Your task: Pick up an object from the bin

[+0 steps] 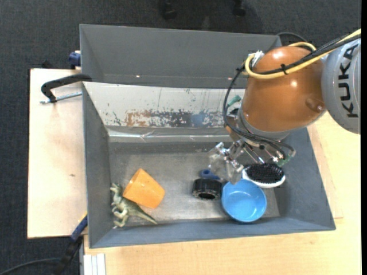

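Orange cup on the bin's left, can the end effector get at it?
Probably yes: the orange cup lies uncovered, with only a green toy dinosaur beside it. The end effector hangs across the bin by the blue bowl.

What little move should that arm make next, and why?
Probably a short shift toward the small black ring. The gripper hangs just up and right of it in the view, close by the blue bowl and the brush; the ring is small and lies on bare floor.

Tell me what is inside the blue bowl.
Only its bare blue bottom shows in the bowl. The brush lies beyond its far rim, hiding nothing inside.
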Tool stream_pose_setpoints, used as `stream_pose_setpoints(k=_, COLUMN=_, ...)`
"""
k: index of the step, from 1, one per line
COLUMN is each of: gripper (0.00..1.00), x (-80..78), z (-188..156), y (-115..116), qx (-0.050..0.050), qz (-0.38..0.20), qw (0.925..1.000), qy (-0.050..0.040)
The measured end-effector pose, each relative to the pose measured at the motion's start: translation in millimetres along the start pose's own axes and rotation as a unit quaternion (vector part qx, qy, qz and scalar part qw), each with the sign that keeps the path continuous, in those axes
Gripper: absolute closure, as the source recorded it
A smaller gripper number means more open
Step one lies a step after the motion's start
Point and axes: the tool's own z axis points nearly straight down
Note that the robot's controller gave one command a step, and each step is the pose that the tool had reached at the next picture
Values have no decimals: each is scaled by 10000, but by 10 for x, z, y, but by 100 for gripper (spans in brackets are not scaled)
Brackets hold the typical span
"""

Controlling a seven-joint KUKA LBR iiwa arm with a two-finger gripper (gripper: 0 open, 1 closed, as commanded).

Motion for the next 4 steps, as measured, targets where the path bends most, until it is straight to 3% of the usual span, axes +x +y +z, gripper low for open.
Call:
stream_pose_setpoints(k=1, gripper=100, x=-14, z=553, y=17, qx=-37, qz=854, qw=9963, qy=63)
stream_pose_setpoints(k=2, gripper=0, x=-19, z=540, y=12, qx=-31, qz=858, qw=9963, qy=49)
stream_pose_setpoints(k=3, gripper=0, x=-35, z=1178, y=-25, qx=-45, qz=636, qw=9979, qy=73)
stream_pose_setpoints(k=4, gripper=100, x=-49, z=1142, y=-30, qx=-34, qz=639, qw=9979, qy=46)
